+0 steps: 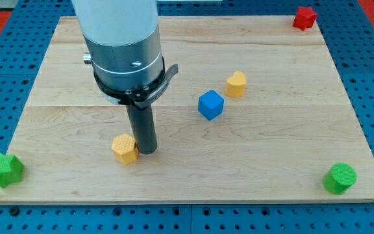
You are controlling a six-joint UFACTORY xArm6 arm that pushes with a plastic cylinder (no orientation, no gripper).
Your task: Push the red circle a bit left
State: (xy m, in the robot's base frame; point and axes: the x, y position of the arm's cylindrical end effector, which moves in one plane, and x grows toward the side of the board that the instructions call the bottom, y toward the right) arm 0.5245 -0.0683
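Observation:
No red circle shows in the camera view; the arm's wide grey body (125, 45) hides part of the board near the view's top left. The only red block (304, 17) is at the board's top right corner and looks like a star. My tip (147, 151) rests on the board at the lower left of centre. It touches the right side of a yellow hexagon block (124, 148).
A blue cube (210, 104) lies near the centre, with a yellow heart-like block (236, 84) just above and right of it. A green star (4, 169) sits at the bottom left corner, half off the wooden board (271, 149). A green circle (339, 178) sits at the bottom right.

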